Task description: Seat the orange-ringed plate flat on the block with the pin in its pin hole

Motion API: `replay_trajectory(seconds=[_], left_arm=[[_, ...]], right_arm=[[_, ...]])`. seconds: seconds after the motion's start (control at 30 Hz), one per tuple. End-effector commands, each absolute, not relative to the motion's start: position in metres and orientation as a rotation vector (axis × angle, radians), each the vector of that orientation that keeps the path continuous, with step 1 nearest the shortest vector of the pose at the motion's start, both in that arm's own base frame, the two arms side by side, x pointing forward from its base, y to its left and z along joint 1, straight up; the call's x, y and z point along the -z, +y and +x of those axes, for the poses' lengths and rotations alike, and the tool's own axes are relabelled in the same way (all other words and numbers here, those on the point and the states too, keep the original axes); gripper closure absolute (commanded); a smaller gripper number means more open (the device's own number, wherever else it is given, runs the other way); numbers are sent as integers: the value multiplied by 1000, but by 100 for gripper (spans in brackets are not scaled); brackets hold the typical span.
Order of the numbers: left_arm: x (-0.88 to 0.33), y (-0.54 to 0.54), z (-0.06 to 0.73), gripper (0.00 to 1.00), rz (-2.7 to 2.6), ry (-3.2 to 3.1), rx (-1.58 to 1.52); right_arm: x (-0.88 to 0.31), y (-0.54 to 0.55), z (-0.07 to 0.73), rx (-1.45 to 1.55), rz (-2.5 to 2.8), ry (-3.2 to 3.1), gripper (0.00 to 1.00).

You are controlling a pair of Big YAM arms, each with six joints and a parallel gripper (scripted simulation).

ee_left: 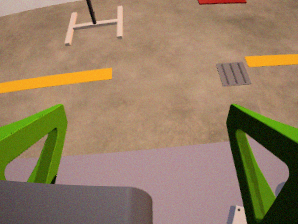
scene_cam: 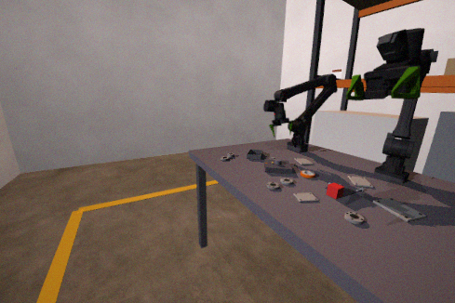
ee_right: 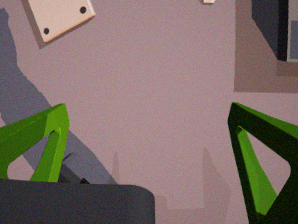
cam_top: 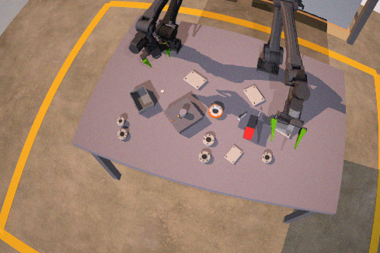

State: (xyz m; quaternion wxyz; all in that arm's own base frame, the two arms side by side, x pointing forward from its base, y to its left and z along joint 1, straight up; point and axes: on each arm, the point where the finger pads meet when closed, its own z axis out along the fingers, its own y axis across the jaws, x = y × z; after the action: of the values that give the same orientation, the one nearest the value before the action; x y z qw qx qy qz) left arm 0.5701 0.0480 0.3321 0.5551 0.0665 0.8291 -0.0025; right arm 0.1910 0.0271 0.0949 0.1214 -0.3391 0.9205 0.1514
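The orange-ringed plate (cam_top: 215, 110) lies flat on the table just right of the dark grey block (cam_top: 184, 115); it also shows in the exterior view (scene_cam: 307, 174). The block carries a grey post (cam_top: 183, 112) and a small orange pin (cam_top: 172, 120). My left gripper (cam_top: 288, 132) is open and empty, hovering above the table right of a red cube (cam_top: 250, 129); its wrist view (ee_left: 149, 163) looks over the table edge to the floor. My right gripper (cam_top: 156, 54) is open and empty, raised over the far corner; its fingers frame bare table.
Beige rectangular plates (cam_top: 194, 78) (cam_top: 254, 95) (cam_top: 233, 154) and several grey round flanges (cam_top: 208, 139) (cam_top: 266, 157) (cam_top: 122, 133) lie scattered. A dark open box (cam_top: 143, 98) and a small white nut (cam_top: 162, 91) sit left of the block. A grey flat plate (scene_cam: 399, 208) lies near the left arm.
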Motion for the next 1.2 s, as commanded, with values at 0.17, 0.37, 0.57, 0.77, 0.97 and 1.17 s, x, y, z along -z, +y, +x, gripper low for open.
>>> replay_trajectory(seconds=[0.17, 0.37, 0.57, 0.77, 0.97, 1.17], left_arm=[[-339, 48, 571, 0, 158, 1946, 3], [-339, 48, 571, 0, 158, 1946, 3], [-339, 48, 571, 0, 158, 1946, 3], [-306, 32, 530, 0, 205, 2018, 12], [-221, -2, 400, 0, 268, 2211, 56], [-179, -20, 335, 0, 263, 2307, 96]], right_arm=[[-97, 27, 193, -437, -990, 2682, 0], [-97, 27, 193, -437, -990, 2682, 0], [-97, 27, 193, -437, -990, 2682, 0], [-88, 44, 187, -446, -892, 2700, 0], [-82, 89, 186, -427, -799, 2620, 0], [-79, 117, 182, -424, -861, 2551, 0]])
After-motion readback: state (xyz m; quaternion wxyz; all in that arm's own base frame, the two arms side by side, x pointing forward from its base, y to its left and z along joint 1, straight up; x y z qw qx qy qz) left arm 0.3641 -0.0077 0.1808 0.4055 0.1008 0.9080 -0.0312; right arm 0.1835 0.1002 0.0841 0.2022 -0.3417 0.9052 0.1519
